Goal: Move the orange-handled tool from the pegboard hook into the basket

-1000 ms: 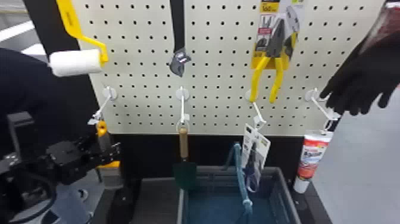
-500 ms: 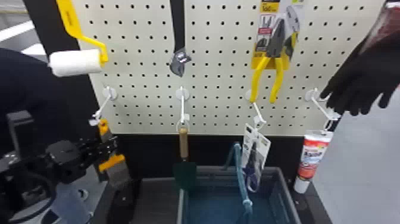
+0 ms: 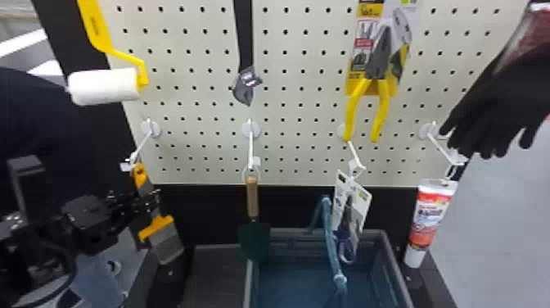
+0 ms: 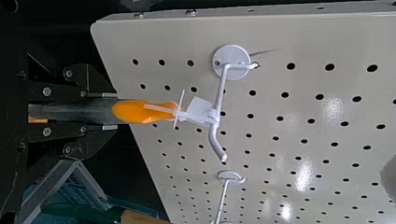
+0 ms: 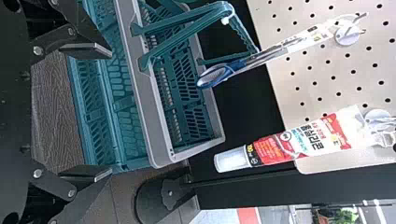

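Left gripper [image 3: 154,200]: jaws apparently closed on tool [image 3: 157,228], near pegboard's edge [image 3: 204,182].

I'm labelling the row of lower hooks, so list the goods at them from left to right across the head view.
Orange-handled tool, wooden-handled trowel, carded scissors, red-and-white tube.

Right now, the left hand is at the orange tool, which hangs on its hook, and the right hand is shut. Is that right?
Not quite: the right hand is open, its two fingers wide apart in the right wrist view. The left hand is indeed at the orange tool, which hangs on its hook.
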### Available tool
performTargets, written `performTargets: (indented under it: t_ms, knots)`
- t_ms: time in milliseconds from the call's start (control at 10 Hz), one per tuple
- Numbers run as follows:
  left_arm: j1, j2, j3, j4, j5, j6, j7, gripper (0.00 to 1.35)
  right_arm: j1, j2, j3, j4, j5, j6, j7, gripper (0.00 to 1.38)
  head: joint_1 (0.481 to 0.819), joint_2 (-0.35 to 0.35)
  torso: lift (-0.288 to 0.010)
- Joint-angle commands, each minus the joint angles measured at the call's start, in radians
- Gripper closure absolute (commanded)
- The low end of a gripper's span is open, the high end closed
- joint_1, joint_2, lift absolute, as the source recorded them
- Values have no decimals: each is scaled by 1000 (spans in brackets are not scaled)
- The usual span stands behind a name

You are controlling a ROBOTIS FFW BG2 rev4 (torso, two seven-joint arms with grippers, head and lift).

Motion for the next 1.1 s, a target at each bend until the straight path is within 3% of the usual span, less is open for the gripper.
performTargets:
  t_ms: [0,300,400,500,600,1000]
  knots:
    - [2,0,0,0,0,2,2,1122,0,0,0,0,0,0,0,395,549,0,-100]
    - [4,-2,3,0,3,5,2,1122,0,0,0,-2,0,0,0,395,549,0,-100]
    - [6,-3,3,0,6,5,8,1061,0,0,0,-2,0,0,0,395,549,0,-100]
    - [12,-8,8,-2,19,1,17,783,0,0,0,-2,0,0,0,395,549,0,-100]
    - [14,-11,9,-2,19,-1,17,702,0,0,0,-2,0,0,0,395,549,0,-100]
    - [19,-11,13,-2,32,5,25,656,0,0,0,0,-2,0,0,395,549,0,-100]
